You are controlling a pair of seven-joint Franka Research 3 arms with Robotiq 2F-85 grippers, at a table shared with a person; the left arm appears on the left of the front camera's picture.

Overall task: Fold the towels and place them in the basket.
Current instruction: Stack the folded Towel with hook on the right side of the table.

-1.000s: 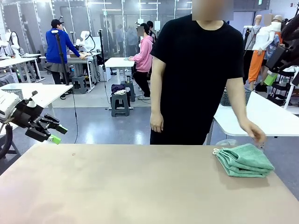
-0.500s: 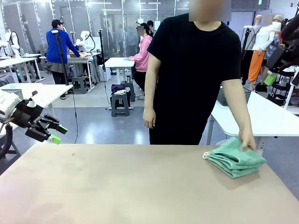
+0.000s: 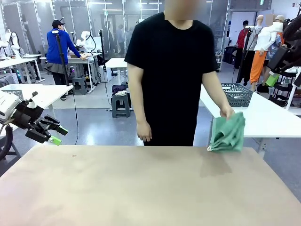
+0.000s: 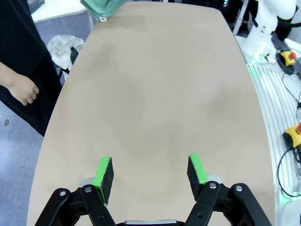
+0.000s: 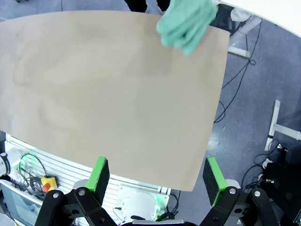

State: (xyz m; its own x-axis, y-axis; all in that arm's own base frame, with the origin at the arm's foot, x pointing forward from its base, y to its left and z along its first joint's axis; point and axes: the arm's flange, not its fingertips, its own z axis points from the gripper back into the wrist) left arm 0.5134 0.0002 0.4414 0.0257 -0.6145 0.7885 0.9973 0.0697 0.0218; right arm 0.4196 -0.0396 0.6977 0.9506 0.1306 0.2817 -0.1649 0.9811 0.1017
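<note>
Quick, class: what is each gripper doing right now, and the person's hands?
Left gripper: open, empty.
Right gripper: open, empty.
Person's hand: holding the green towels up.
Person's other hand: empty.

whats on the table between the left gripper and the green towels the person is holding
Nothing. In the left wrist view, bare tabletop runs from the open left gripper to the towels, which the person's hand holds up.

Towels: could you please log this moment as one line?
towels: lifted by person's hand | left end effector: open | right end effector: open
</note>
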